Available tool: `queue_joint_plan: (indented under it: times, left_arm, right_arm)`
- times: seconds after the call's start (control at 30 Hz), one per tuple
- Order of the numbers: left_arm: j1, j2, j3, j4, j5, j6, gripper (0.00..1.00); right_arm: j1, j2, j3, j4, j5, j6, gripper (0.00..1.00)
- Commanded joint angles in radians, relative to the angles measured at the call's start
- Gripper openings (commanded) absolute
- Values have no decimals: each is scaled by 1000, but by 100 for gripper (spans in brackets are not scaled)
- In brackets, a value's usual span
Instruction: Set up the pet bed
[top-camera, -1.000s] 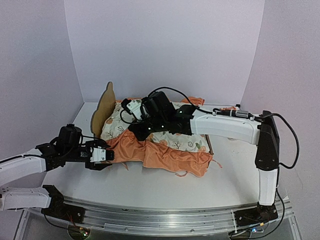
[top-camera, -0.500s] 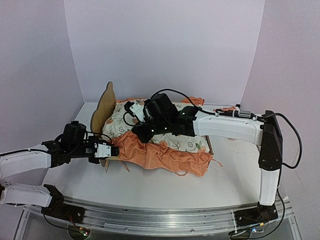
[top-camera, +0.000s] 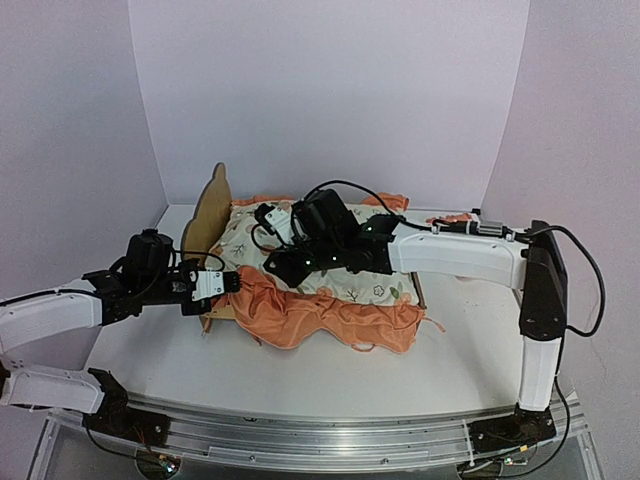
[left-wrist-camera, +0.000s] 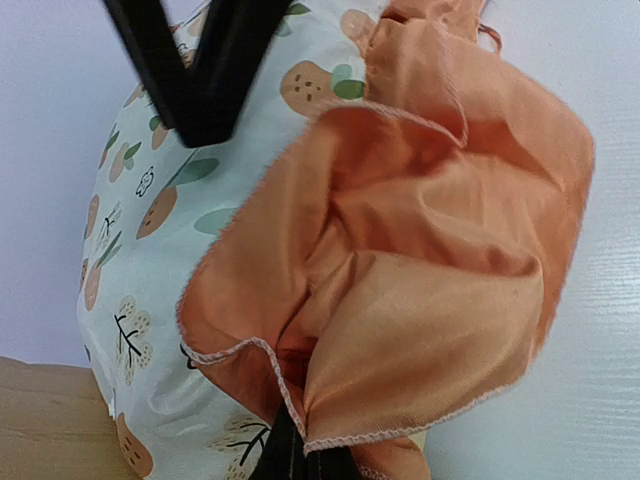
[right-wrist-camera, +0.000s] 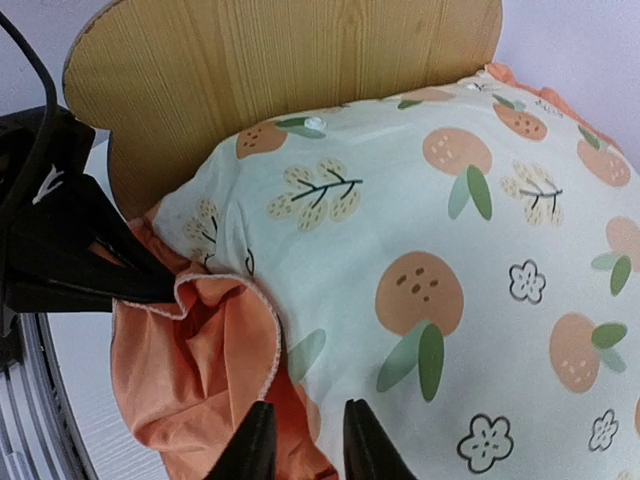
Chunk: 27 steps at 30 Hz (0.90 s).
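Note:
The pet bed (top-camera: 207, 212) stands at the middle left, its plywood headboard (right-wrist-camera: 280, 70) upright. An orange-print mattress pad (top-camera: 345, 275) lies on it, and the pad's orange ruffle (top-camera: 300, 315) hangs over the near side rail. My left gripper (top-camera: 229, 283) is shut on the ruffle's edge (left-wrist-camera: 420, 300) near the headboard corner, with its fingertips (left-wrist-camera: 300, 462) pinched together. My right gripper (right-wrist-camera: 306, 440) hovers over the pad (right-wrist-camera: 450, 250) at the ruffle seam. Its jaws stand slightly apart, with nothing gripped. The bed's base is mostly hidden under the pad.
More orange fabric (top-camera: 385, 201) shows behind the bed at the back, and a small orange piece (top-camera: 455, 216) lies to the right of it. Lilac walls close in the table (top-camera: 300, 380) on three sides. The right arm (top-camera: 450, 255) reaches across the bed.
My left gripper moved up and back at the headboard corner and shut on the ruffle's edge, bunching it up. My right gripper's jaws parted slightly over the pad.

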Motion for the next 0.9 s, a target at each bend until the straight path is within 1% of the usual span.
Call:
queue_joint_plan:
  times: [0.0,0.07,0.2,0.33,0.4,0.47,0.6,0.67,0.77,0.87]
  left_arm:
    - [2,21,87,44,-27,-117,0]
    - [2,24,85,47,-36,-126,0]
    - [2,26,69,67,-44,-135,0]
    - [2,36,61,98,-53,-137,0]
    - [2,38,51,112,-56,-132,0]
    - [2,39,42,121,-56,-132,0]
    - [2,36,37,127,-50,-143,0]
    - [2,32,34,127,-46,-146,0]
    - [2,27,31,125,-41,-150,0]
    - [3,21,29,122,-39,-159,0]
  right_arm:
    - [14,-110,-34,26,-9,87,32]
    - [40,-145,-70,37,6,90,37]
    - [108,-210,-201,91,60,116,40]
    - [179,-234,-423,328,106,198,44]
    - [207,-194,-467,415,124,237,45]
    - [226,-125,-452,448,116,246,46]
    - [235,40,-347,471,122,244,48]
    - [235,116,-299,477,172,232,50]
    - [235,204,-241,489,300,201,52]
    - [233,288,-183,492,372,169,54]
